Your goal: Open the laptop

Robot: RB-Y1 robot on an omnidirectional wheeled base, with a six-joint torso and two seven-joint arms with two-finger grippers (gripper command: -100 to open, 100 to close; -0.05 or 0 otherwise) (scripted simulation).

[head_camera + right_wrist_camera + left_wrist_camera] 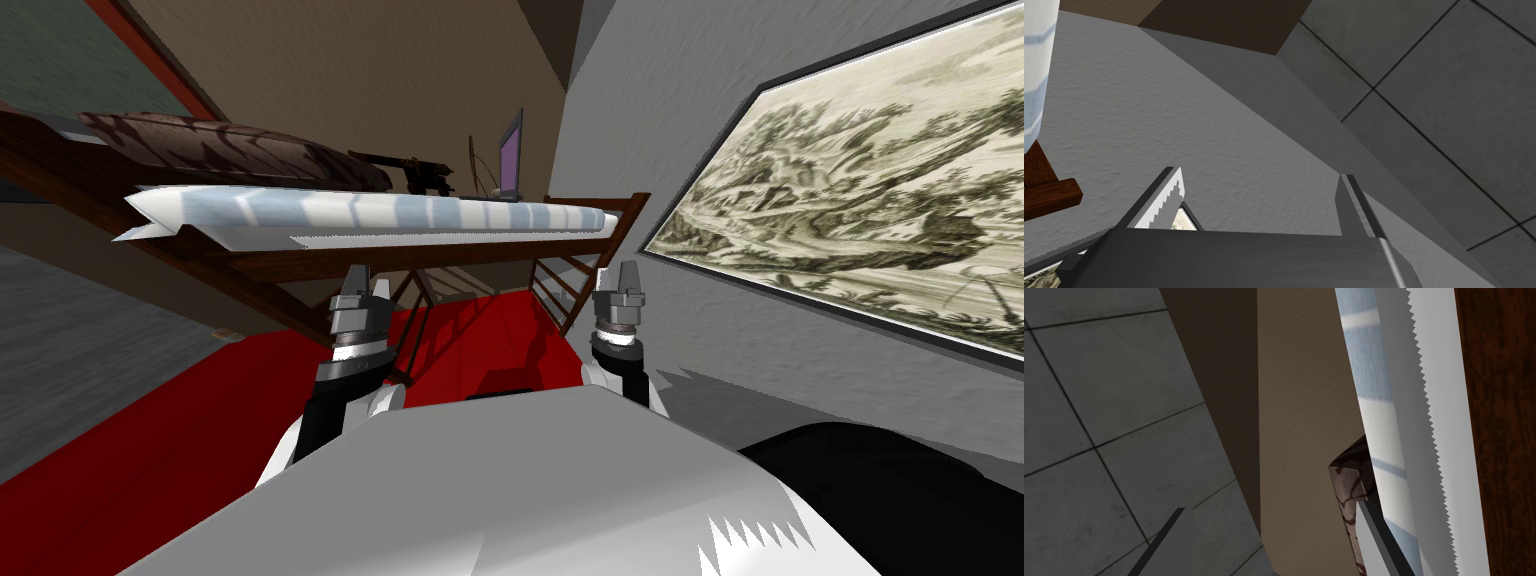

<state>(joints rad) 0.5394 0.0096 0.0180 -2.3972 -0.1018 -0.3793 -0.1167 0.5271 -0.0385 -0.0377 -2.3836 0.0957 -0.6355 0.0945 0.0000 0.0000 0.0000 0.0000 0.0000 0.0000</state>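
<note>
Head view: the laptop (512,152) stands at about twelve o'clock, past the far edge of a mattress (370,215) striped blue and white. Its lid is raised and the purple screen shows. What it rests on cannot be told. A dark object (428,172) sits just beside it, at its nine o'clock. The mattress lies on a dark wooden bed frame (590,255), with a dark patterned quilt (220,150) at ten o'clock. Below the mattress edge, the left gripper (366,283) is at seven o'clock from the laptop and the right gripper (617,278) at five o'clock. Both are well apart from the laptop and touch nothing. A red rug (150,450) covers the floor beneath them. A large framed painting (860,180) hangs on the grey wall at three o'clock.

Left wrist view: the left gripper (1270,508) has its two fingers spread wide, with nothing between them. One finger (1374,535) lies in front of the quilt (1346,483) and the striped mattress (1374,413). The wooden frame (1499,438) runs alongside.

Right wrist view: the right gripper (1260,172) is likewise spread and empty, fingers pointing at the grey wall (1174,110). A strip of mattress (1036,75) and frame (1044,197) shows at the gripper's ten o'clock.
</note>
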